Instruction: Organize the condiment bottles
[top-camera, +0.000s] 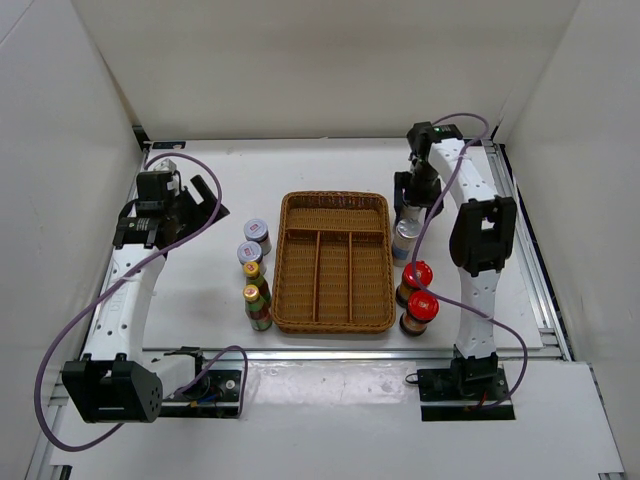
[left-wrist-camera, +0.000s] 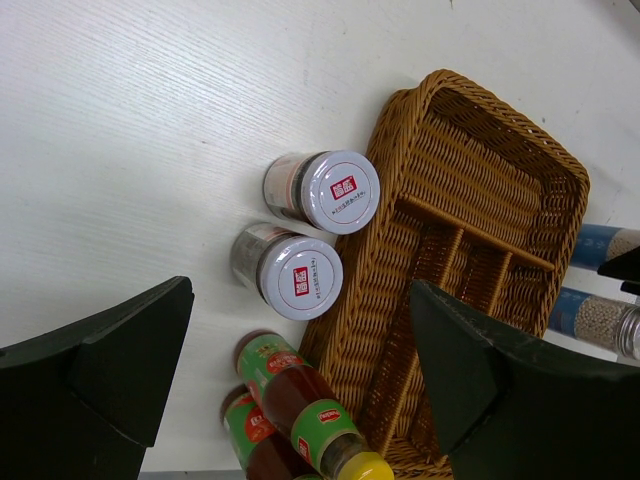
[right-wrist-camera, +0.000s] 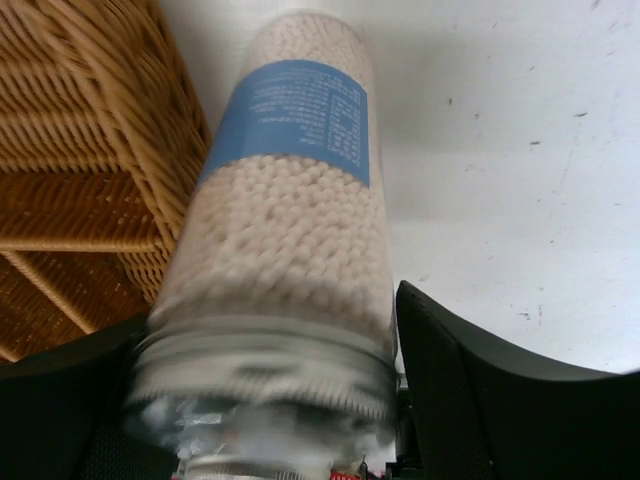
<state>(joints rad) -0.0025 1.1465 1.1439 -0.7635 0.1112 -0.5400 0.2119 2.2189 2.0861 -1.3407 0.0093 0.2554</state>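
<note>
A silver-capped cylinder (right-wrist-camera: 290, 200) is flanked at its cap end by the right fingers (right-wrist-camera: 480, 380), one on each side. The cap is blurred, so it cannot be told whether it is actually clamped. Its clear body is filled with pale round grains and wrapped in a blue label. It is set on the bench (top-camera: 330, 160), just beside the right wall of the wicker tray (top-camera: 335, 197), which lies to the left of those fingers.

A second cylinder (top-camera: 406, 240), also blue-labelled, is seen just nearer than the right fingers. Nearer again, two dark red-capped bottles (top-camera: 417, 275) are placed one behind the other.

The left fingers (left-wrist-camera: 100, 370) are spread wide, with nothing held. Below and between them, two grey-lidded jars (left-wrist-camera: 340, 190) with red-marked lids are seen side by side against the tray's left wall. Two slim green bottles (left-wrist-camera: 300, 390) with yellow caps are found close by, towards the lower edge of the left wrist view.

Eight bottles are counted, two of each kind, all outside the tray: four left of it and four right. The tray is divided into four compartments, one crosswise and three lengthwise.

The bench is white and faintly scuffed. It is enclosed by plain white walls (top-camera: 300, 60) on three sides.
</note>
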